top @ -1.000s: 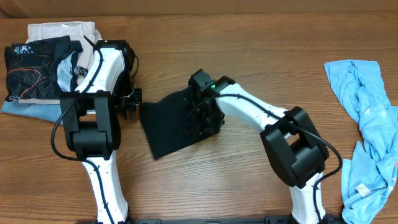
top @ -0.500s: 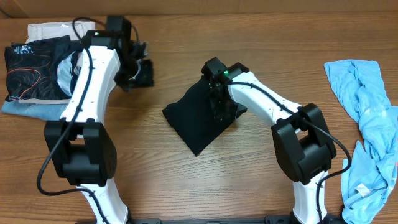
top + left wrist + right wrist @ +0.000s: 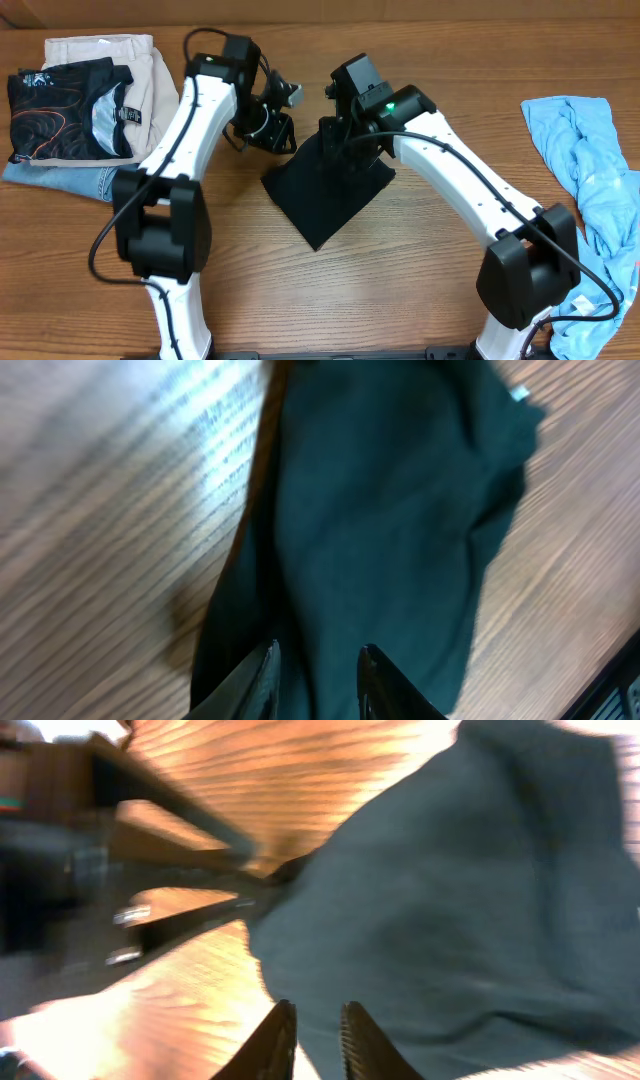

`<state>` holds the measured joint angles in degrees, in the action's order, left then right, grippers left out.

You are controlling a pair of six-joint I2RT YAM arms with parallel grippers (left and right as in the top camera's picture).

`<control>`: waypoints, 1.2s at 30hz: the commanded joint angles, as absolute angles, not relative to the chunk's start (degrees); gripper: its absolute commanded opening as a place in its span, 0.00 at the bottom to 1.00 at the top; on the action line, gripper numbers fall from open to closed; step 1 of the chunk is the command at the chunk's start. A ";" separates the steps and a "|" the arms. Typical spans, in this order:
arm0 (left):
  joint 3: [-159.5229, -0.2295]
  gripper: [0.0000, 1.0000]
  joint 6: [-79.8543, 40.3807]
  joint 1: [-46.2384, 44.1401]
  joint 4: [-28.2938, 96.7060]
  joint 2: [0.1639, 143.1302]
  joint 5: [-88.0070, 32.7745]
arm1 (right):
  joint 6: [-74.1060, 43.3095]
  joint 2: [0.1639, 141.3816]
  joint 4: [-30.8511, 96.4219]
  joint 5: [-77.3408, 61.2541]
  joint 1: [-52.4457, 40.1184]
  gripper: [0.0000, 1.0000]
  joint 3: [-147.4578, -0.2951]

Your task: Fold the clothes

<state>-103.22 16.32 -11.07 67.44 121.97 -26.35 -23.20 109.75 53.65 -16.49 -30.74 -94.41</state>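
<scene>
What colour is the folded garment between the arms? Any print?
Plain black garment, no print; the overhead view shows it best.

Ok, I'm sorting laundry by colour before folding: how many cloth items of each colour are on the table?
Black: 2 (plain black garment, black piece with orange line print)
Beige: 1 (beige garment)
Denim blue: 1 (denim piece)
Light blue: 1 (light blue garment)
Total: 5

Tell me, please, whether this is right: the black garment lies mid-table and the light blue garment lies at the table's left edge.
Not quite: the overhead view shows the light blue garment at the right edge; the black garment is mid-table.
</scene>
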 commanded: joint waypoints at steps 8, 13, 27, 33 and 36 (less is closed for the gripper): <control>-103.31 0.27 16.84 -12.40 67.46 129.84 -23.35 | -26.85 113.75 45.32 -25.23 -30.17 0.18 -83.33; -103.22 0.24 14.35 -12.51 68.34 131.94 -20.95 | -26.76 117.03 41.47 -25.12 -30.17 0.18 -78.11; -103.22 0.15 -3.84 -12.51 80.77 133.36 -7.73 | -22.33 119.92 43.83 -4.34 -27.46 0.25 -76.31; -103.22 0.08 -6.50 -12.51 84.66 133.21 -7.05 | -17.23 119.66 48.75 -2.33 -24.34 0.27 -79.77; -103.24 0.08 -6.46 -12.53 83.15 131.83 -7.16 | -15.70 118.15 54.43 0.40 -23.99 0.29 -82.98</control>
<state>-103.20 -4.47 -12.36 84.23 132.40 -8.19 -18.94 117.27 51.22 -9.76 -25.32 -80.97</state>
